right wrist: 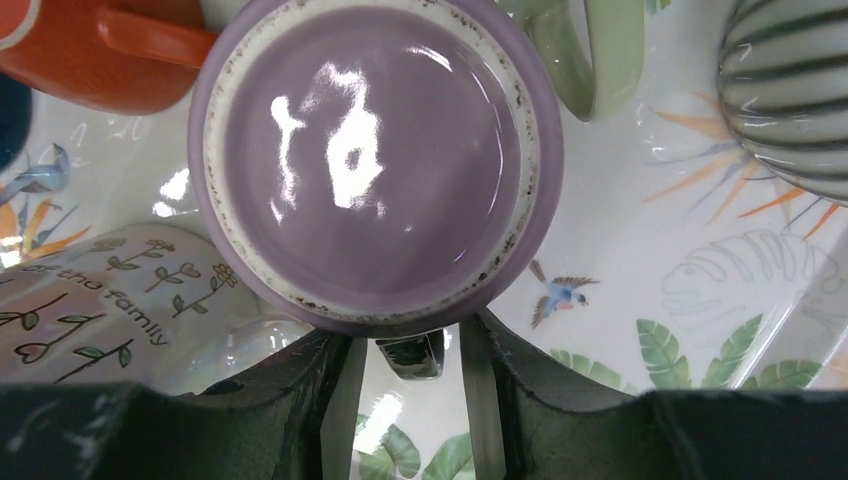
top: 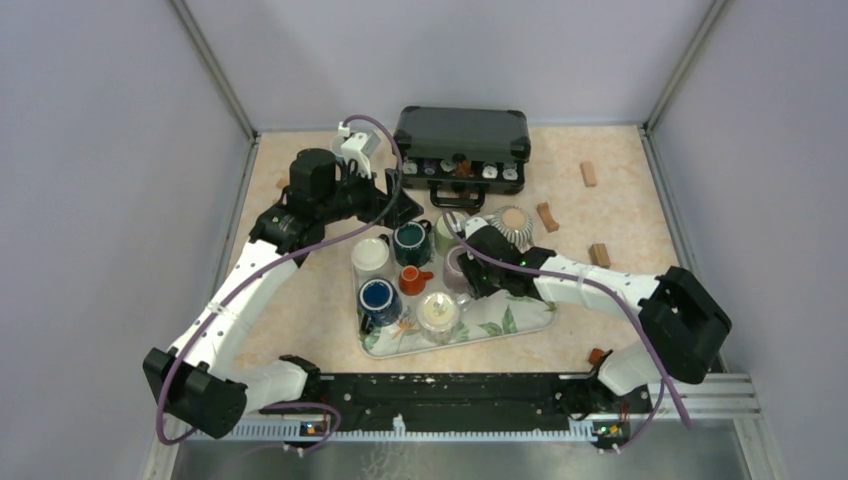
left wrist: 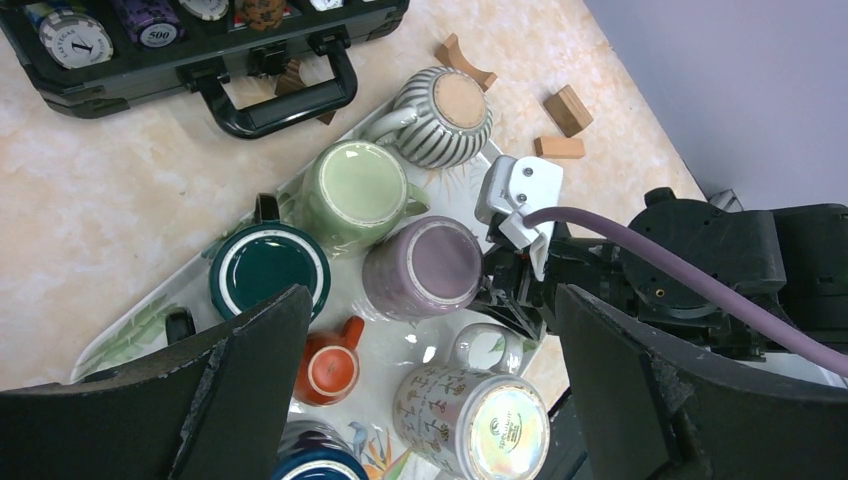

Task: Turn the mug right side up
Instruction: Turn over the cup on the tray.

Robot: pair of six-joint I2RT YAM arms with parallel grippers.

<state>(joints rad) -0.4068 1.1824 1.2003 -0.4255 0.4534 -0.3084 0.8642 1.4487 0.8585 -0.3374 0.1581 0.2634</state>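
A purple mug [right wrist: 370, 160] stands upside down on the flowered tray [right wrist: 620, 260], its glazed base facing up; it also shows in the top view [top: 458, 266] and the left wrist view [left wrist: 425, 265]. My right gripper [right wrist: 405, 350] sits low at the mug's side, its fingers closing on the handle [right wrist: 410, 355] from both sides. In the top view the right gripper [top: 478, 272] is just right of the mug. My left gripper [left wrist: 430, 300] hovers wide open above the tray with nothing in it, near the tray's far edge [top: 400, 205].
The tray also holds an inverted green mug [left wrist: 352, 190], an inverted striped mug [left wrist: 445, 115], an inverted white patterned mug [left wrist: 475, 415], an inverted teal mug [left wrist: 268, 268], a small orange mug [left wrist: 330, 368] and a blue mug [top: 378, 297]. A black chip case [top: 462, 140] and wooden blocks [top: 547, 216] lie behind.
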